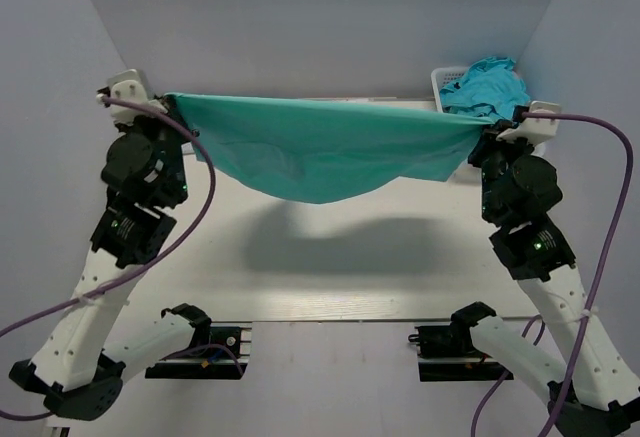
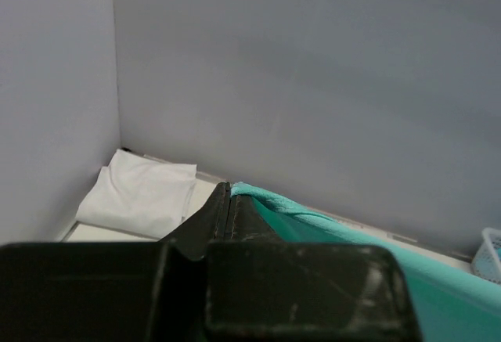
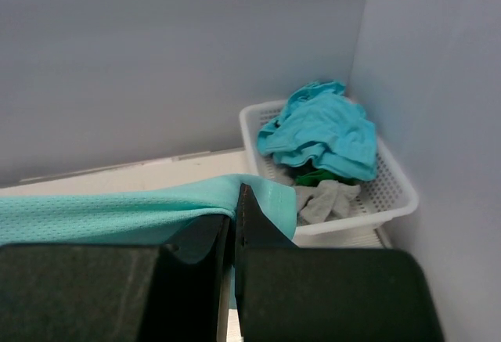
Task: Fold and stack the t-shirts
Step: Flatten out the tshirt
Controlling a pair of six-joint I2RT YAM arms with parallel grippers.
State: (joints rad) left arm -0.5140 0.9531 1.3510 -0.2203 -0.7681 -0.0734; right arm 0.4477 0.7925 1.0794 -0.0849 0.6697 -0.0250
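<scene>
White cloth comes first: in the far left corner of the table (image 1: pixel 250 297) we see a folded white t-shirt (image 2: pixel 145 193) lying flat, close to where the left wall meets the far wall. From above it is hidden behind the left arm.

Just right of it, the left gripper (image 2: pixel 228 192) is raised high, its fingers pressed together on one top corner of the mint t-shirt (image 1: pixel 320 147). The cloth comes out right at the fingertips. The arm stands close to the left wall, with little room on that side.

From there the mint t-shirt is stretched across the middle of the scene. Its top edge runs taut and almost straight from one gripper to the other, a little lower at the right. Its lower edge sags in a soft curve, deepest around the middle, and hangs above the table with its shadow on the surface below. Under it and nearer to us, towards the arm bases, we see bare tabletop.

On the right, the right gripper (image 3: pixel 237 195) pinches the other top corner of the mint t-shirt between closed fingers, and the cloth folds over its tips.

Just beyond it, in the far right corner against the right wall, sits the white basket (image 3: pixel 391 201). Crumpled turquoise t-shirts (image 3: pixel 321 127) are heaped above its rim, with a pale grey cloth (image 3: pixel 325 201) and a bit of dark green underneath. The gripper does not touch the basket.
</scene>
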